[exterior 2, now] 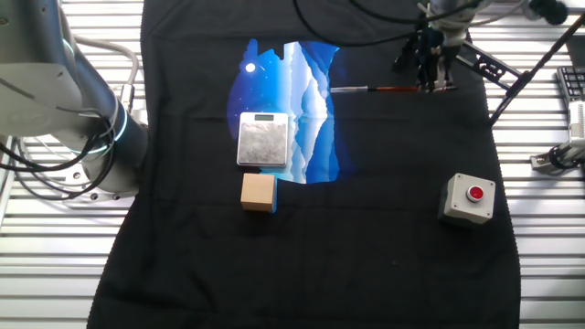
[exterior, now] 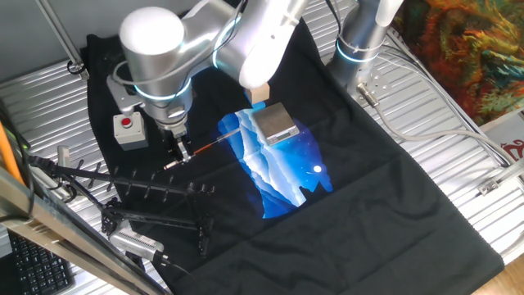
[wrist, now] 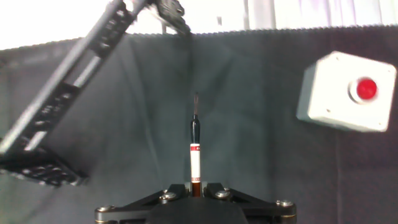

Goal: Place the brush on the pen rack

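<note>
Black cloth under everything. End effector (exterior: 179, 152) at left of centre, pinched on the brush (exterior: 209, 147), held level above the cloth. Pen rack (exterior: 155, 192) lower left, just below. Grey button box (exterior: 128, 129) nearby.

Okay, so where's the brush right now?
The brush is clamped in the gripper, held above the black cloth. In the hand view it sits centre frame, between the pen rack on the left and the grey button box on the right.
</note>
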Tool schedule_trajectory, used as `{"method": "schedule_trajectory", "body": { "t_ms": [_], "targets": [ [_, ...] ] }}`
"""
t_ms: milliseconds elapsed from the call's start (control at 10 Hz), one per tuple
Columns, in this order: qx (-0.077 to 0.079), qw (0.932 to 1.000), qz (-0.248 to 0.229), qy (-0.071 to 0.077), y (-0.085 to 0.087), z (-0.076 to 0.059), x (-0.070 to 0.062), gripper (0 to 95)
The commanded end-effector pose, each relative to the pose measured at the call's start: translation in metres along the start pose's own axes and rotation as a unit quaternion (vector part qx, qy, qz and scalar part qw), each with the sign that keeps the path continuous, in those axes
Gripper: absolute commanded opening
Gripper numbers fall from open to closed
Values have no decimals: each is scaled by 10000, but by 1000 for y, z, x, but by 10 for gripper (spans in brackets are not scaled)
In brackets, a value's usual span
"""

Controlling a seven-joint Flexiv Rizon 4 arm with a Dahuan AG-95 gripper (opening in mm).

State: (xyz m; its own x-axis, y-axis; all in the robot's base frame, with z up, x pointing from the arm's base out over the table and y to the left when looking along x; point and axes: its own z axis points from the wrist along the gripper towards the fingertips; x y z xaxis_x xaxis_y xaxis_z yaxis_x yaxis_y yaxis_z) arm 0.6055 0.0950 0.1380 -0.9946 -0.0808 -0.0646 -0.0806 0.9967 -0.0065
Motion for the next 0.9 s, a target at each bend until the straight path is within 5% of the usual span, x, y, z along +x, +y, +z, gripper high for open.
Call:
{"method": "schedule_trajectory", "body": {
  "t_ms": [100,900],
  "targets": [
    [-9,9991,-421,41,1,-6,6,0],
    [-143,9897,-1422,-5,-7,-20,30,0]
  ]
}}
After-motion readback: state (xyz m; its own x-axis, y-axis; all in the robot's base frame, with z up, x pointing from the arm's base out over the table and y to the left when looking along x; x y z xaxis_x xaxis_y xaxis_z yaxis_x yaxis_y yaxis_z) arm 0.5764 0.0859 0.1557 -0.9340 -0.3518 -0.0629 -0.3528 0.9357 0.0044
